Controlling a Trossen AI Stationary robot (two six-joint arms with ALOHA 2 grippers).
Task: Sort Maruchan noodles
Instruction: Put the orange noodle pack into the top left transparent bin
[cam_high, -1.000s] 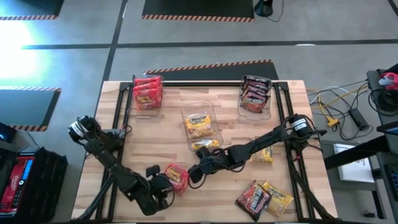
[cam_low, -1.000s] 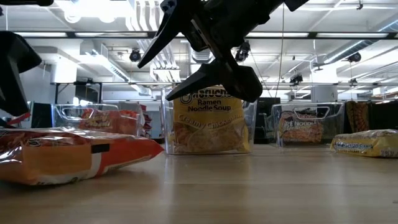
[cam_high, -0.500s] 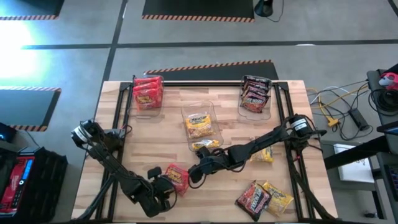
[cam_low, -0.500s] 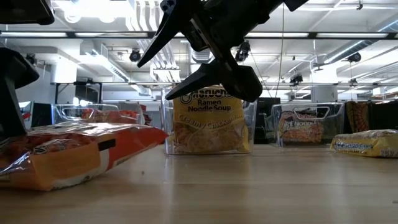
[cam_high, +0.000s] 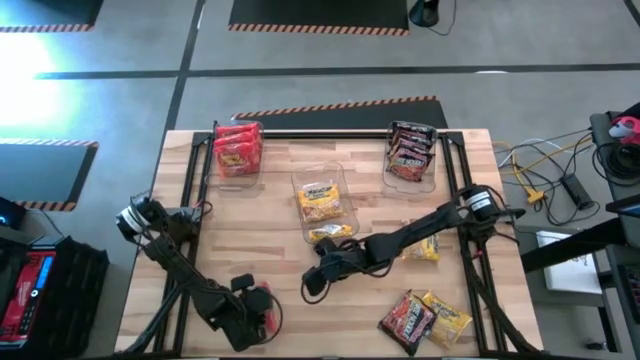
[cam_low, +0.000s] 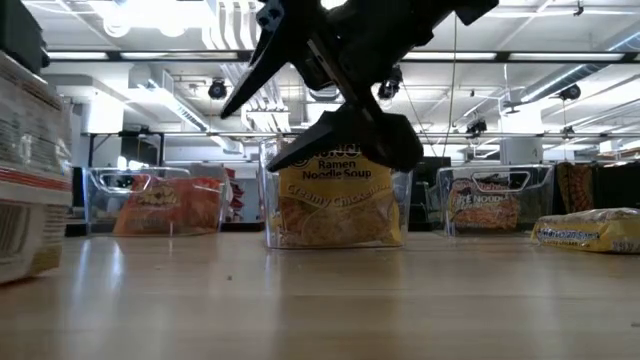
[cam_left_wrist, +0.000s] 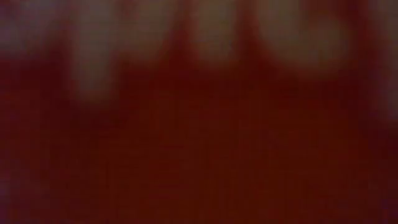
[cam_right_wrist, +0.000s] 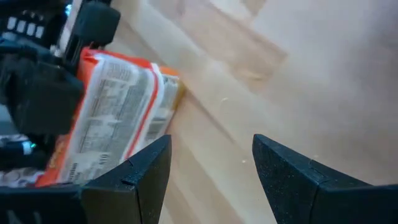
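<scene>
My left gripper (cam_high: 254, 309) stands near the table's front left, shut on a red Maruchan noodles packet (cam_high: 267, 300). The packet stands up on edge (cam_low: 28, 170), its printed white back (cam_right_wrist: 118, 118) facing my right gripper. It fills the left wrist view as a red blur. My right gripper (cam_high: 312, 280) hangs open above the table's middle, to the right of the packet, with nothing between its fingers (cam_right_wrist: 211, 146). Other packets sit in three clear bins or lie loose. My left gripper (cam_right_wrist: 37, 93) holds the red packet by one end (cam_right_wrist: 81, 93), coming from above at a steep slant. Its own body hides the fingers' exact place. The packet is tipped up on edge. I cannot tell whether its lower edge (cam_low: 25, 270) touches the table.
At the back stand a bin of red packets (cam_high: 237, 148), a middle bin of yellow ones (cam_high: 322, 200) and a bin of dark ones (cam_high: 410, 152). A loose yellow packet lies at the table's right, by my right arm. A dark (cam_high: 405, 318) and a yellow packet (cam_high: 447, 318) lie front right.
My left gripper has sunk and tipped steeper, drawing back a little toward the table's near left. The red packet, which lay nearly flat, has been turned up on edge and now shows its back. My right gripper has kept still.
</scene>
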